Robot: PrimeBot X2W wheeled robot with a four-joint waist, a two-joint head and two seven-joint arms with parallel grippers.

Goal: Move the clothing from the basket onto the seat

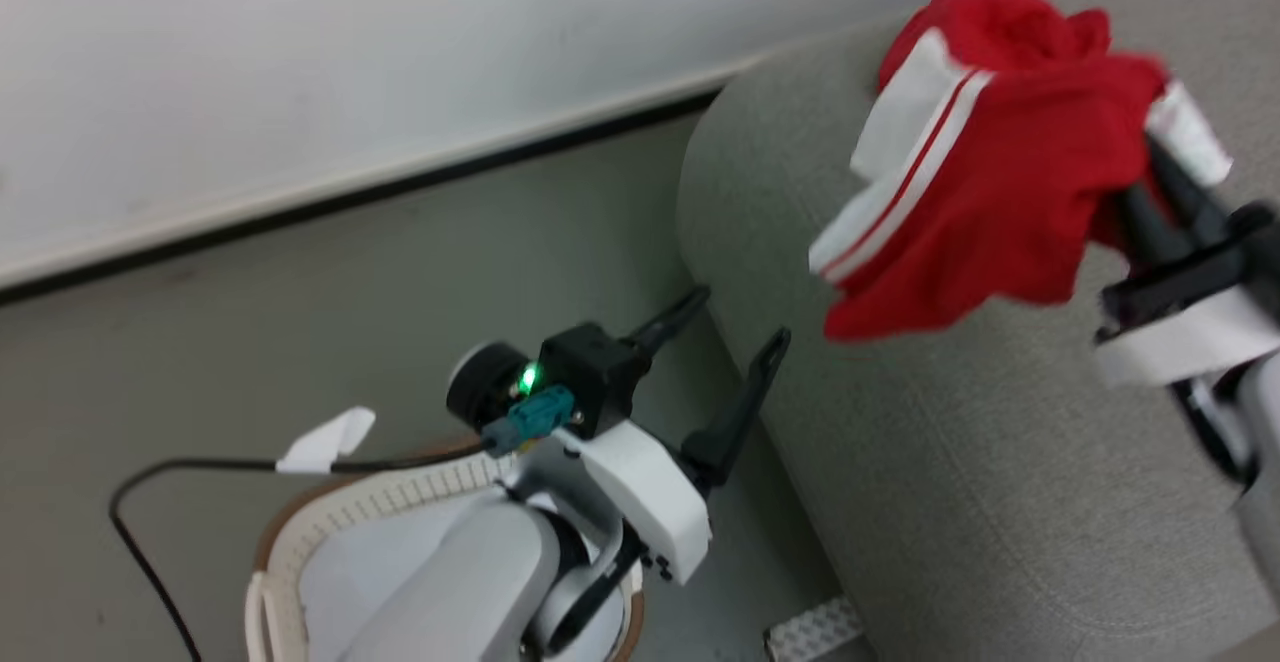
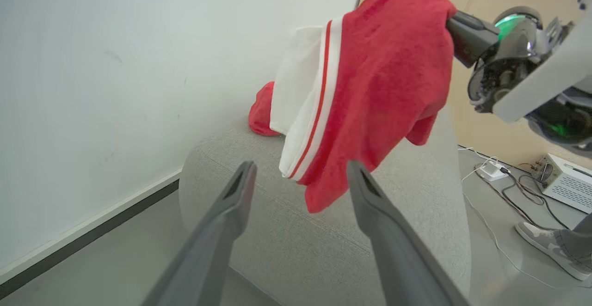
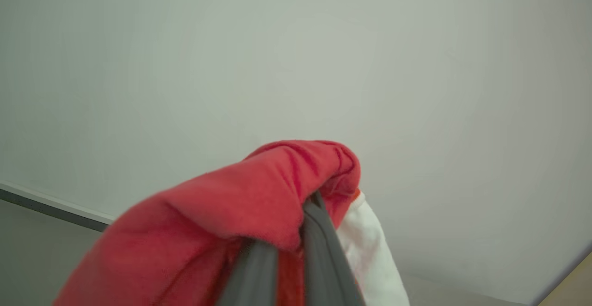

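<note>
Red clothing (image 1: 990, 172) with a white panel and thin red-and-white stripe trim, all bunched up and dangling from the right gripper (image 1: 1155, 182), which is pinching it tight just above the grey seat (image 1: 950, 462). The left gripper (image 1: 740, 317) is spread wide with nothing in it, between the basket (image 1: 330, 512) and the seat's edge.

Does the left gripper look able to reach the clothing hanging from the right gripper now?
Probably yes: the left gripper is open and points toward the clothing, with nothing between them; the seat lies beneath it.
</note>
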